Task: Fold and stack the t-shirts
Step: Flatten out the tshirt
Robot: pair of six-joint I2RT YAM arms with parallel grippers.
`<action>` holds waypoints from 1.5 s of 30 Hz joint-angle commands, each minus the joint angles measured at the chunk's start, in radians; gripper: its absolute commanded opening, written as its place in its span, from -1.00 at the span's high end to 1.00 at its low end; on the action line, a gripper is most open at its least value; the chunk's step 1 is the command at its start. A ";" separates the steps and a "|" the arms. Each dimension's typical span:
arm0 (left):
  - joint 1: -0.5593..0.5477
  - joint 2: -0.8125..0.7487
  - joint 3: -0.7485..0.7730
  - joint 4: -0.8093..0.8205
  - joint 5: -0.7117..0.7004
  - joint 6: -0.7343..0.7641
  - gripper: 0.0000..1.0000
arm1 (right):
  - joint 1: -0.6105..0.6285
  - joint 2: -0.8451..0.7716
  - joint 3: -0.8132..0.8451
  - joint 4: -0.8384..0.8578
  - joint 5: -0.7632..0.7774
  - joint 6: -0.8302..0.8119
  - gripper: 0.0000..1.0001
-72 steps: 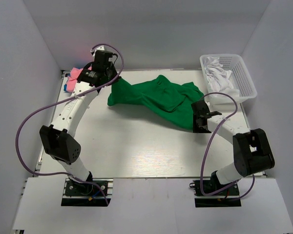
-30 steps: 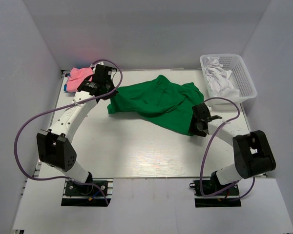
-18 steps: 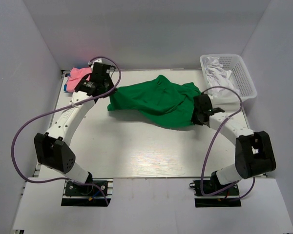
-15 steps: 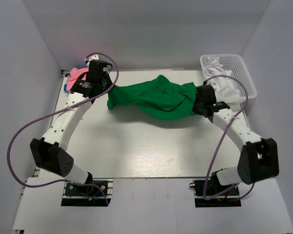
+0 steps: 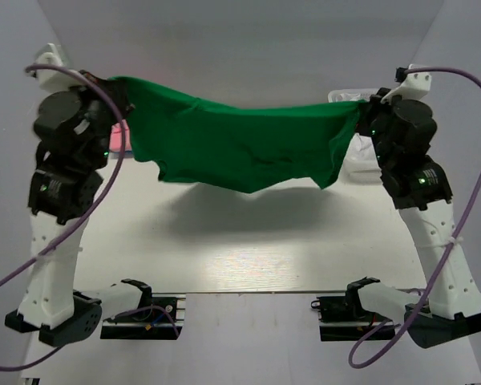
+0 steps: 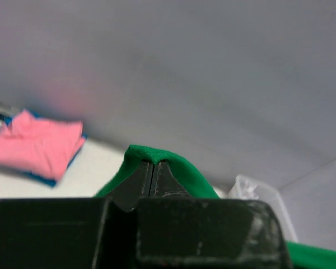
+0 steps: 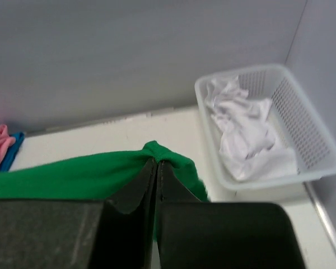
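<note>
The bright green t-shirt (image 5: 232, 140) hangs stretched in the air between my two raised arms, sagging in the middle above the table. My left gripper (image 5: 116, 83) is shut on its left end, and the left wrist view shows green cloth (image 6: 148, 154) pinched over the closed fingertips. My right gripper (image 5: 364, 104) is shut on its right end, with cloth (image 7: 157, 151) bunched at its tips. A folded pink t-shirt (image 6: 36, 144) lies on a blue one (image 6: 73, 162) at the table's far left. White t-shirts (image 7: 243, 131) lie crumpled in the basket.
The white mesh basket (image 7: 319, 140) stands at the table's far right corner, behind my right arm. The white table top (image 5: 248, 233) lies below the hanging shirt. Grey walls close in the back and both sides.
Both arms have risen high from the table, lifting the green t-shirt off the surface and pulling it taut between them. Earlier it lay crumpled on the table.
</note>
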 commanded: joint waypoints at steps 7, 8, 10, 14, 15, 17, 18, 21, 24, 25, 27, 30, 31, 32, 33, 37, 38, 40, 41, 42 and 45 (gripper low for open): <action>-0.003 -0.157 0.154 0.035 0.059 0.121 1.00 | -0.003 -0.120 0.238 -0.012 -0.106 -0.196 1.00; -0.003 -0.174 0.154 0.035 0.082 0.121 1.00 | -0.006 -0.128 0.251 -0.021 -0.120 -0.196 1.00; -0.003 -0.212 0.137 0.035 0.163 0.099 1.00 | 0.000 -0.186 0.262 -0.022 -0.147 -0.227 1.00; 0.006 -0.324 0.076 0.062 0.231 0.055 1.00 | -0.002 -0.278 0.242 -0.018 -0.227 -0.222 1.00; 0.006 -0.335 0.076 0.062 0.241 0.055 1.00 | -0.002 -0.304 0.245 -0.024 -0.240 -0.220 1.00; 0.006 -0.345 0.091 0.062 0.271 0.055 1.00 | -0.002 -0.343 0.245 -0.042 -0.279 -0.220 1.00; 0.006 -0.356 0.103 0.062 0.290 0.055 1.00 | -0.003 -0.356 0.243 -0.048 -0.281 -0.216 1.00; 0.006 -0.356 0.175 0.041 0.377 0.055 1.00 | -0.003 -0.392 0.246 -0.071 -0.331 -0.211 1.00; 0.006 -0.356 0.210 0.041 0.437 0.033 1.00 | -0.002 -0.445 0.234 -0.073 -0.384 -0.187 1.00; 0.006 -0.365 0.211 0.032 0.448 0.033 1.00 | -0.005 -0.452 0.228 -0.070 -0.428 -0.182 1.00; 0.006 -0.378 0.211 0.032 0.457 0.021 1.00 | -0.002 -0.482 0.216 -0.064 -0.453 -0.177 1.00; 0.006 -0.408 0.201 0.032 0.457 0.010 1.00 | -0.002 -0.524 0.188 -0.055 -0.462 -0.142 1.00; 0.006 -0.419 0.191 0.032 0.457 0.010 1.00 | -0.003 -0.524 0.180 -0.052 -0.464 -0.139 1.00; 0.006 -0.419 0.191 0.032 0.457 0.010 1.00 | 0.000 -0.531 0.150 -0.041 -0.464 -0.138 1.00; 0.006 -0.419 0.182 0.032 0.457 0.010 1.00 | -0.003 -0.544 0.136 -0.021 -0.462 -0.128 1.00; 0.006 -0.408 0.128 0.032 0.407 0.001 1.00 | 0.000 -0.558 0.033 0.042 -0.442 -0.087 1.00; 0.006 -0.399 0.108 0.032 0.391 0.001 1.00 | 0.000 -0.555 0.009 0.041 -0.427 -0.079 1.00; 0.006 -0.390 0.022 0.056 0.345 -0.008 1.00 | 0.001 -0.550 -0.060 0.044 -0.345 -0.050 1.00; 0.006 -0.379 -0.049 0.056 0.302 -0.017 1.00 | 0.000 -0.545 -0.085 0.056 -0.326 -0.036 1.00; 0.006 -0.379 -0.091 0.056 0.276 -0.045 1.00 | 0.000 -0.544 -0.178 0.082 -0.309 -0.020 1.00; -0.010 -0.368 -0.277 0.105 0.222 -0.109 1.00 | 0.000 -0.527 -0.365 0.196 -0.290 0.063 1.00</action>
